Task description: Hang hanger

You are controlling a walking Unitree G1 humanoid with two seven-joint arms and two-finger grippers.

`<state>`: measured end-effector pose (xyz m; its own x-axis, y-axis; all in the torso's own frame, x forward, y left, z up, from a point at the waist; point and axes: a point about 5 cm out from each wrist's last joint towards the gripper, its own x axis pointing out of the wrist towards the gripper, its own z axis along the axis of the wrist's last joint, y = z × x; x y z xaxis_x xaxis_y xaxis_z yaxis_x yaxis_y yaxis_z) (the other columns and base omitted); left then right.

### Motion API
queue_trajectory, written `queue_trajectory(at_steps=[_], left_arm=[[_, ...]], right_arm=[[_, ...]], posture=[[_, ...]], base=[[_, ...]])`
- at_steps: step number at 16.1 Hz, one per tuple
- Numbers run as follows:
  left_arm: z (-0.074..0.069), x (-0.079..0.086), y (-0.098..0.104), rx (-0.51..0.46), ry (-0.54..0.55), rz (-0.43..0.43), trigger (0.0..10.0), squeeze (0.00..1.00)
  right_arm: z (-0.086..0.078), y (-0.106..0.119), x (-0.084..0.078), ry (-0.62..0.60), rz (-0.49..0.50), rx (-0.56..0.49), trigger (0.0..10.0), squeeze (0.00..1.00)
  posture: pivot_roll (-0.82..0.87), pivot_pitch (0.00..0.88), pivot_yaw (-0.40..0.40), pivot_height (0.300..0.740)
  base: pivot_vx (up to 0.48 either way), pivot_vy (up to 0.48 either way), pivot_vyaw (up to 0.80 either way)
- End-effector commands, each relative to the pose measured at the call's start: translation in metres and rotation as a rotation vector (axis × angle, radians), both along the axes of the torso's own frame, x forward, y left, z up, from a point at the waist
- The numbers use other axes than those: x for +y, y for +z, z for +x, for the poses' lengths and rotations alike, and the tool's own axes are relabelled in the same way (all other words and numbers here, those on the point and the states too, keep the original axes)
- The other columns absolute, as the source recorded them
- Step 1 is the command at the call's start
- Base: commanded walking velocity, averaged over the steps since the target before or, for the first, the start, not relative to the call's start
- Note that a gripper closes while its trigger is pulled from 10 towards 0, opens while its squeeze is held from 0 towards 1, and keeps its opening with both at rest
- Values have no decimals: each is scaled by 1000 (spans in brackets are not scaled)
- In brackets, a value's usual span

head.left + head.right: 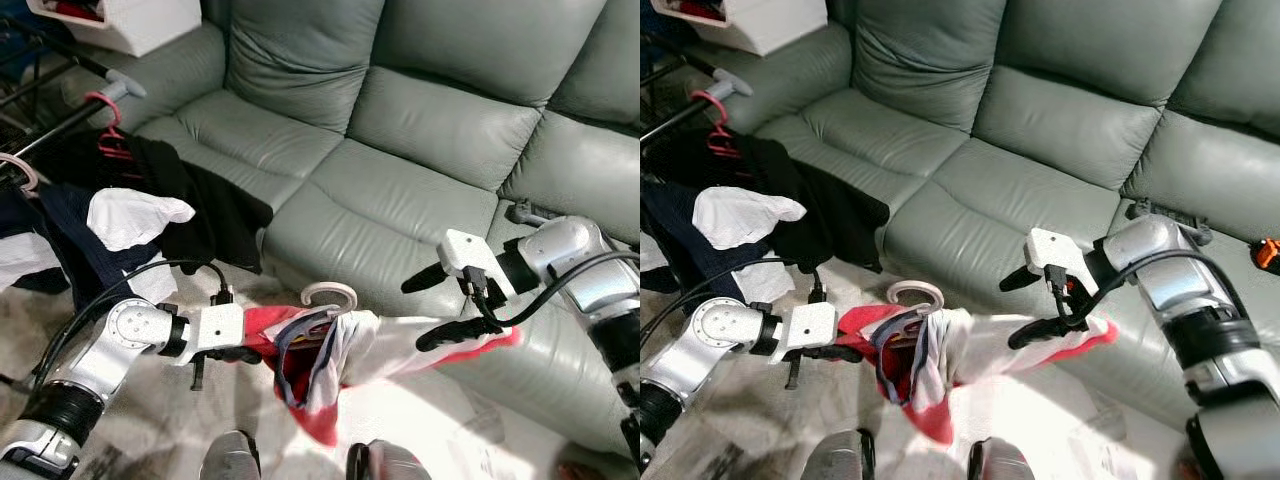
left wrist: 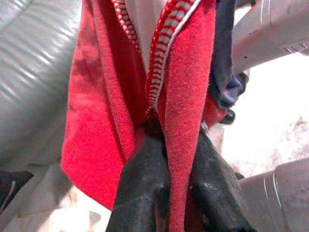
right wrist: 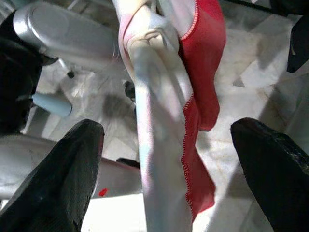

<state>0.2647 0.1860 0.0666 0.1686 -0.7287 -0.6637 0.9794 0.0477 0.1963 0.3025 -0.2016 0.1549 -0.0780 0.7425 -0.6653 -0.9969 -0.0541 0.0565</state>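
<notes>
Left eye view: a red-and-white garment with a navy collar [image 1: 330, 365] is held stretched on a white plastic hanger [image 1: 330, 294] in front of the grey-green leather sofa [image 1: 400, 130], above the pale marbled floor [image 1: 150, 440]. The left hand [image 1: 232, 353] is closed on the garment's red edge, the fabric pinched between its black fingers [image 2: 145, 193]. The right hand [image 1: 450, 305] is spread wide around the garment's far shoulder, its fingers [image 3: 63, 174] set apart on either side of the cloth. Dark and white clothes [image 1: 130, 215] are seen hanging on a rack at the left.
</notes>
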Motion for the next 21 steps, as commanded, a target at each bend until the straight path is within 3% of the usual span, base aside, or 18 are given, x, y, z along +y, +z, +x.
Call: queue_trajectory(at_steps=[1,2,4,5,6,7,13,14,17,18,19,20,21], left_arm=[[4,-4,5,-23,-30,-2,0,0],[4,-6,4,-16,-35,-5,0,0],[6,-8,4,-19,-41,-5,0,0],[6,-8,4,-20,-41,-6,0,0],[6,-9,3,-19,-42,-7,0,0],[6,-9,3,-16,-44,-6,0,0],[4,-10,-1,-5,-48,-5,0,0],[4,-10,-1,-4,-48,-6,0,0],[4,-9,-3,0,-42,-2,0,0],[5,-9,-4,1,-42,-2,0,0],[5,-9,-4,1,-41,-1,0,0],[5,-9,-4,2,-40,-1,0,0],[5,-9,-4,2,-40,0,0,0]], right_arm=[[-1,-4,1,49,-35,20,10000,361],[0,-15,-2,64,-118,7,10000,0],[6,-26,0,64,-187,-45,9412,0],[6,-27,1,73,-195,-53,10000,0],[10,-31,5,62,-205,-89,4314,0],[16,-33,9,36,-206,-138,0,0],[33,-19,17,17,-176,-195,0,0],[34,-18,18,25,-165,-183,10000,0],[39,-2,20,14,-102,-158,10000,4],[39,0,20,15,-93,-141,10000,612],[39,4,19,28,-86,-132,10000,1000],[40,7,20,33,-84,-165,10000,1000],[40,6,18,39,-93,-169,10000,294]], posture=[[-59,102,-8,740],[-59,102,-8,740],[-59,105,-9,740],[-59,105,-11,740],[-58,106,-12,740],[-58,108,-13,740],[-59,108,-17,740],[-59,109,-18,740],[-60,108,-19,740],[-60,108,-19,740],[-60,108,-19,740],[-61,107,-18,740],[-63,106,-17,740]], base=[[0,0,0],[0,0,0],[0,0,0],[0,0,0],[0,0,0],[0,0,0],[0,0,0],[0,0,0],[0,0,0],[0,0,0],[0,0,0],[0,0,0],[0,0,0]])
